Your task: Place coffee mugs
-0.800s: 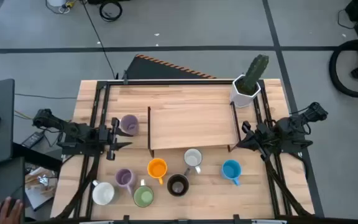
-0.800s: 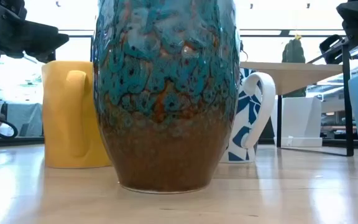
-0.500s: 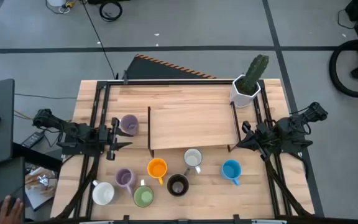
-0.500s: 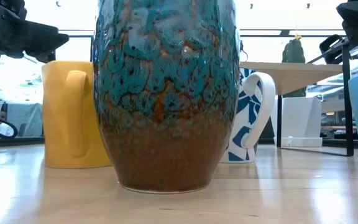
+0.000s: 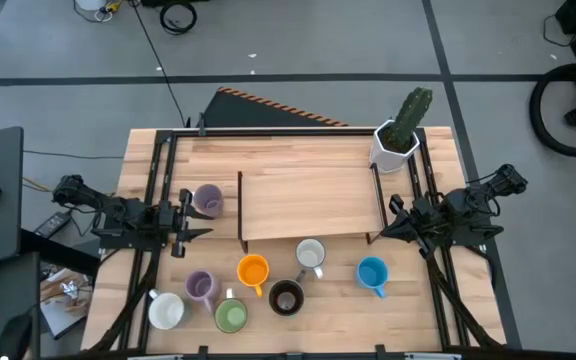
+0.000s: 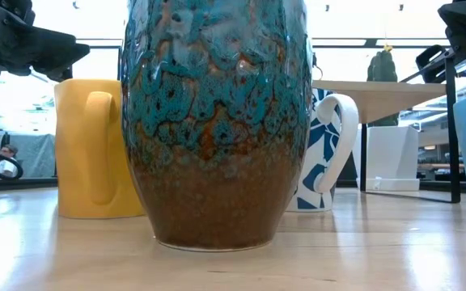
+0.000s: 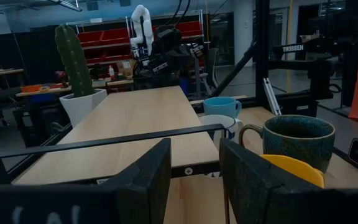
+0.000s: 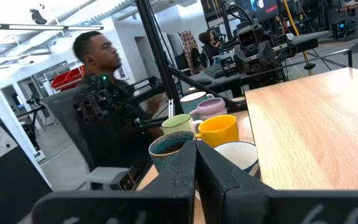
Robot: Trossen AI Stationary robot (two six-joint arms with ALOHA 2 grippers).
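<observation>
Eight coffee mugs stand on their bases on the wooden table [image 5: 438, 300]. A lavender mug [image 5: 208, 200] is left of the raised shelf [image 5: 308, 200]. Near the front stand an orange mug [image 5: 253, 271], a grey-white mug [image 5: 311, 254], a blue mug [image 5: 372, 272], a dark brown mug [image 5: 286, 298], a second lavender mug [image 5: 200, 287], a green mug [image 5: 230, 316] and a white mug [image 5: 166, 310]. My left gripper [image 7: 194, 180] hovers open at the shelf's left end. My right gripper [image 8: 196, 165] is shut at the shelf's right end. Both hold nothing.
A white hexagonal pot with a green cactus [image 5: 396, 145] stands at the far right corner of the shelf. Black rails [image 5: 158, 180] run along both table sides. A person [image 8: 98, 56] sits beyond the table's left side. Bare wood lies on the shelf top and behind it.
Both arms have kept still. A person's hand beside the table's near left corner has drawn back out of the high view.
</observation>
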